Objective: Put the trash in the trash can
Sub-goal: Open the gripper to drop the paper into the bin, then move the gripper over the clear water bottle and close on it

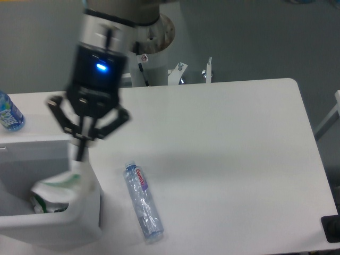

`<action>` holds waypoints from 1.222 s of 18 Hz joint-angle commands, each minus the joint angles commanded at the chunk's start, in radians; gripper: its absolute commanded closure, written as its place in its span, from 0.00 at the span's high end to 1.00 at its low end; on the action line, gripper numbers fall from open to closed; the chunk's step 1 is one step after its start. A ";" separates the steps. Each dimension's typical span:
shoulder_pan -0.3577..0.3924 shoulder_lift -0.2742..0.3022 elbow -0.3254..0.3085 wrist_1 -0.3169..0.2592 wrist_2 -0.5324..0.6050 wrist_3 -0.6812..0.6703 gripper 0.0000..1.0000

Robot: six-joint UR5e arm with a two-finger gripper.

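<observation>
My gripper (pixel 79 155) hangs over the right side of the white trash can (pixel 48 226) at the front left. Its fingers are drawn together and pinch the top edge of the crumpled white carton with green edging (pixel 56 188). The carton hangs above the can's opening, over its right rim. The clear plastic bottle with a red-lettered label (pixel 142 204) lies flat on the white table (pixel 223 149), just right of the can, its cap pointing away from me. The gripper is left of and above the bottle.
A blue-labelled bottle (pixel 8 114) stands at the far left edge, behind the can. The robot's base and metal brackets (pixel 180 71) sit at the table's back edge. A dark object (pixel 332 228) is at the front right corner.
</observation>
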 joint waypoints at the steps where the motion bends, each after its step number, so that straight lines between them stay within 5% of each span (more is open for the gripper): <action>1: -0.023 -0.009 -0.008 0.002 0.000 0.000 0.00; 2: -0.038 -0.023 -0.012 0.005 -0.002 0.005 0.20; 3: -0.045 -0.038 -0.014 0.014 0.000 0.011 0.72; 4: -0.048 -0.054 -0.015 0.026 0.002 0.017 1.00; 10: -0.052 -0.065 -0.008 0.032 -0.002 0.006 1.00; 14: 0.065 -0.069 -0.040 0.026 0.003 -0.012 1.00; 22: 0.161 -0.235 -0.035 0.032 0.133 0.038 1.00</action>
